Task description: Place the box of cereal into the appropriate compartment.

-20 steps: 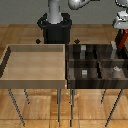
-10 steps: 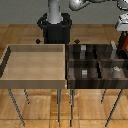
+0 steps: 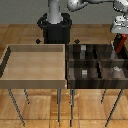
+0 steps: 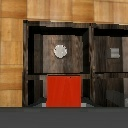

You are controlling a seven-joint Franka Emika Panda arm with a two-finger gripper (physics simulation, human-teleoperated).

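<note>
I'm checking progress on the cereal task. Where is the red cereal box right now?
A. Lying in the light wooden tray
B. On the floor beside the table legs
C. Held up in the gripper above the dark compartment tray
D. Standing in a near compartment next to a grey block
C: the exterior view shows the red cereal box hanging from the gripper, above the far right end of the dark compartment tray, not set down.

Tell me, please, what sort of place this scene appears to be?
Probably a simulated sorting bench: a light wooden tray and a dark compartmented tray on thin legs over wood flooring, with the hand holding the red box.
</note>
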